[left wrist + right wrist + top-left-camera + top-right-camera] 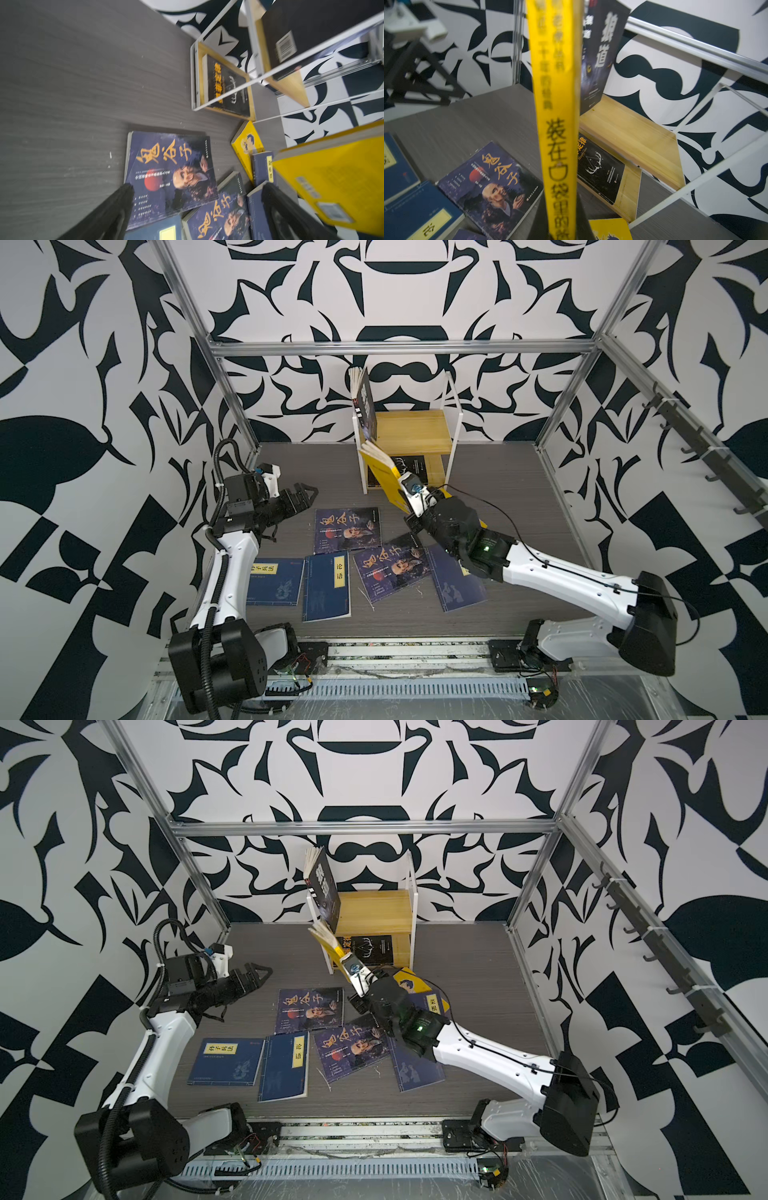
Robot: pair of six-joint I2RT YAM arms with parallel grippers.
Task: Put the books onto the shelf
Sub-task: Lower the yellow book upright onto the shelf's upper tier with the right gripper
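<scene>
The right gripper (561,220) is pinching a raised yellow book (384,477) by its lower end, with dark fingers (539,226) pressing on both covers. Only the right wrist view is showing this grip. In both top views the wrist camera and the book are hiding the fingers. The book is tilting up over the table (311,464), its upper end near the left front corner of the shelf (415,431). Whether it is touching the frame I cannot tell.

The left gripper (306,497) is hovering over the table's left side, well apart from the shelf. The left wrist view is showing its fingers (116,207) spread wide with nothing between them.

A black book (365,406) is standing on the upper board, leaning at the left end. An antler-cover book (409,466) is lying flat on the lower board.

Lying face up on the table are a far portrait book (347,531), a near portrait book (392,568), a left strip book (274,580) and a middle strip book (326,587). A right strip book (457,585) is lying partly under the right arm. A second yellow book (409,982) and 1 more navy book (433,1005) are lying beneath that arm. The left wrist view is showing both plainly, while the right wrist view is catching only a yellow corner.
</scene>
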